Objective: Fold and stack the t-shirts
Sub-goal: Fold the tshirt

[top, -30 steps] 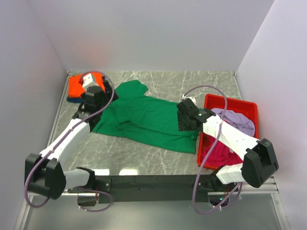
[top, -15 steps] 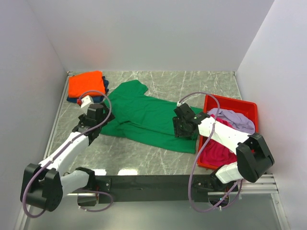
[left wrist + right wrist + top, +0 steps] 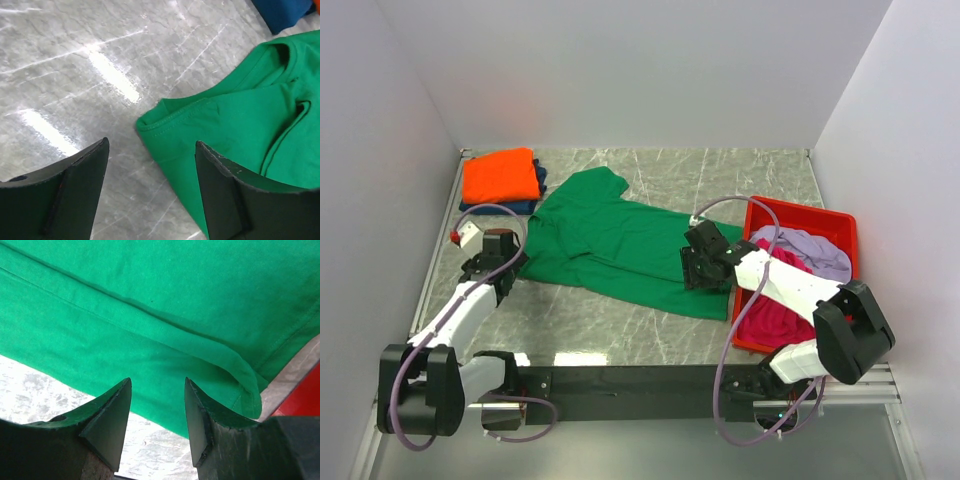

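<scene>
A bright green t-shirt [image 3: 620,245] lies spread on the marble table, collar to the back left. My left gripper [image 3: 510,268] is open and empty at the shirt's left sleeve [image 3: 200,125]. My right gripper [image 3: 692,275] is open and empty over the shirt's right hem [image 3: 165,355]. A folded orange t-shirt [image 3: 500,176] lies on a folded navy blue one [image 3: 535,195] at the back left; the navy corner [image 3: 282,12] shows in the left wrist view. The magenta [image 3: 775,315] and pale lilac [image 3: 810,255] t-shirts lie crumpled in the bin.
A red plastic bin [image 3: 800,214] stands at the right, close to the green shirt's hem; its edge [image 3: 300,400] shows in the right wrist view. White walls enclose the table on three sides.
My left gripper has drawn back from the orange stack toward the near left, down to the green sleeve. My right gripper has shifted slightly left over the hem.
</scene>
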Available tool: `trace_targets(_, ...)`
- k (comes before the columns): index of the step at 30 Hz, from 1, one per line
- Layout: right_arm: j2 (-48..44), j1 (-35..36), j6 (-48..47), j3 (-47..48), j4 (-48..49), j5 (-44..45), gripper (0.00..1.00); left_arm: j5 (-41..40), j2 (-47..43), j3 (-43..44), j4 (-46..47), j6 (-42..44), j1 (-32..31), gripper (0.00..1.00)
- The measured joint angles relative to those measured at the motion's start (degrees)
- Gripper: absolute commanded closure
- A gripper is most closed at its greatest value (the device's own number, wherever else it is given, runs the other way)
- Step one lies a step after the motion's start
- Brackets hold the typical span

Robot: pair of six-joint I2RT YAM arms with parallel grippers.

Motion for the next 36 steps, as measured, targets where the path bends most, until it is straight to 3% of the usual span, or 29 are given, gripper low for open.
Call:
trace_targets(10,0.09,0.00,-0.92,-1.66,2.40,-0.85,0.46,5.40,3.37,-1.64,2.91,-1.03,2.45,0.34)
trace_targets(16,0.04,0.00,-1.05,-2.51,2.75,-0.83,0.46,8.15,6.36,-1.90,4.52,-1.25,3.13,0.45)
trace_targets(24,-1.03,0.00,-1.03,-3.26,2.60,-0.59,0.46,10.03,9.07,-2.16,7.17,-0.94,5.92,0.78)
trace_targets(36,-1.16,0.00,-1.03,-3.34,2.40,0.00,0.46,14.93,11.43,-0.02,8.37,1.95,9.88,0.98)
